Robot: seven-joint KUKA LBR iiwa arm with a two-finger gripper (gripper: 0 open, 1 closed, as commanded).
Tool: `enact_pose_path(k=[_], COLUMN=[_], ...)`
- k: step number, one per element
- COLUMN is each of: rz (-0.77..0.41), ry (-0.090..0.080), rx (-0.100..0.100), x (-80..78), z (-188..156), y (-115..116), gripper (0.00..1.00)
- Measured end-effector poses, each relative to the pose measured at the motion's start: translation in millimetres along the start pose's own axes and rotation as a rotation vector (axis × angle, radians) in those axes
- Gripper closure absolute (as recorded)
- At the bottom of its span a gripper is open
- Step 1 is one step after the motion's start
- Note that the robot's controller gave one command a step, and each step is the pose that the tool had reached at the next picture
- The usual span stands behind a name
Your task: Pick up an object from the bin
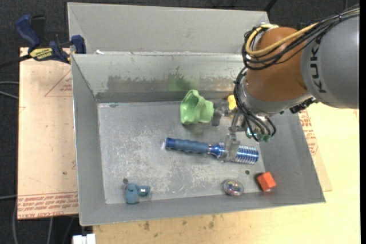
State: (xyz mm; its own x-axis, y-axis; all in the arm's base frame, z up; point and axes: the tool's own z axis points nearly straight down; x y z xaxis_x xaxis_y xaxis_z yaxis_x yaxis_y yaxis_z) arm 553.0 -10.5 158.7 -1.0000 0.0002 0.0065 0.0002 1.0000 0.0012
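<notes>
From where I stand, the end effector (pixel 233 143) hangs low in the bin (pixel 87 140), toward 3 o'clock of its floor. It is right over a blue brush (pixel 191 147) that lies flat across the middle, with its handle pointing to 9 o'clock and its ribbed head to 3. It sits about where the handle meets the head. I cannot tell how far open it is, or whether it has hold of anything.

A crumpled green thing (pixel 196 107) lies near it at 11 o'clock and a yellow bit (pixel 231 102) at 12. An orange block (pixel 265 181) is at 4 and a shiny bead (pixel 233 187) at 6. A small blue piece (pixel 136 192) lies well apart at 8.

To my mind the brush is the one to take. The end effector should close across the narrow neck, square to the brush's length and low enough to bite. Then it should lift straight up, so the long handle does not swing into the green thing.
</notes>
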Motion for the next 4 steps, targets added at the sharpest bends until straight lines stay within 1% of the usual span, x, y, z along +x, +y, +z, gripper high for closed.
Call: enact_pose_path(k=[1, 2, 3, 4], rz=[-0.074, -0.073, -0.111, -0.119], ry=[-0.001, -0.008, -0.014, -0.011], rx=[0.0, 0.0, 0.0, 0.001], x=[-11.3, -13.2, 0.8, 13.1], z=[93, 88, -19, -60], y=[-3, -3, 35, 32], gripper=[0.0, 1.0, 1.0, 1.0])
